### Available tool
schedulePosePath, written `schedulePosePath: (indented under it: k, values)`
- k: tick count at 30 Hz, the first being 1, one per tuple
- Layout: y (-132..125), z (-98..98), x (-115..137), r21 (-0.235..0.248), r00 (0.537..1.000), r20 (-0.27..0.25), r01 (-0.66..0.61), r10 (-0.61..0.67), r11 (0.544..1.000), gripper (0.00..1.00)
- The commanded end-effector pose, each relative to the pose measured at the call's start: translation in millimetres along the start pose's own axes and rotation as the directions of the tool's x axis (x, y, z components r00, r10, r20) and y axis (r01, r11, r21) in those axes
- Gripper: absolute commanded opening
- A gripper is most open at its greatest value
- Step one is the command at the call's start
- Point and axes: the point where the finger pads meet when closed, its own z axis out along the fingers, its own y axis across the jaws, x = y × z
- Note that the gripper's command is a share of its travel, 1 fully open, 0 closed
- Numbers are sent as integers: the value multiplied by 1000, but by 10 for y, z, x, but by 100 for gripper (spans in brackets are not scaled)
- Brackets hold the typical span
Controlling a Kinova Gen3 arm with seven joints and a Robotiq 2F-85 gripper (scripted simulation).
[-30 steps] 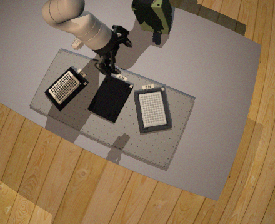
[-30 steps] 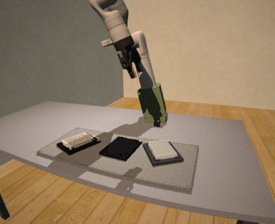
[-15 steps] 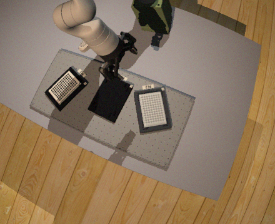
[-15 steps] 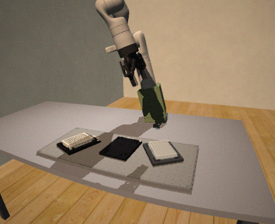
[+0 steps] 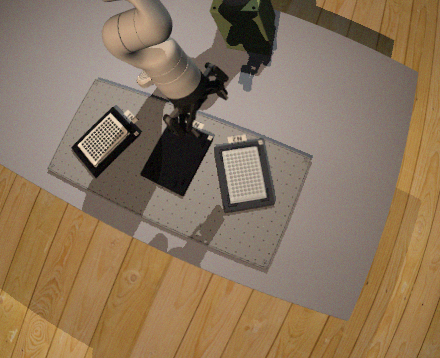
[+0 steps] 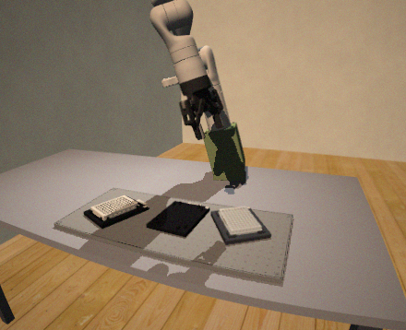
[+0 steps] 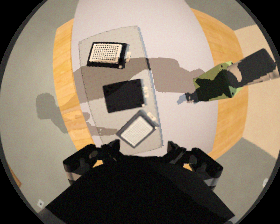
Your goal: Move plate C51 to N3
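The fingers (image 6: pixel 197 123) are hanging spread wide apart, gripping nothing, high above the table (image 6: pixel 334 217). Plate C51 (image 6: pixel 240 219) is sitting in nest N2 (image 6: pixel 263 234), well below and apart from them.

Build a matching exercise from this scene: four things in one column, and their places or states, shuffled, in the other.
Things:
1. plate C51
2. plate C15
3. landing nest N3
4. gripper

Places or states:
a. black, nothing on it
b. open, high above the table
c. on the grey nest
d. on the black nest at the board's end

Pairs: 1-c, 2-d, 3-a, 4-b
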Motion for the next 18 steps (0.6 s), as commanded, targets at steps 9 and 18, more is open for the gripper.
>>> schedulePosePath:
  k: [9,18]
  values:
    - [18,234,-76,19,998,-24,-63,63,998,100]
    - [-8,396,-105,42,991,-38,-126,128,991,100]
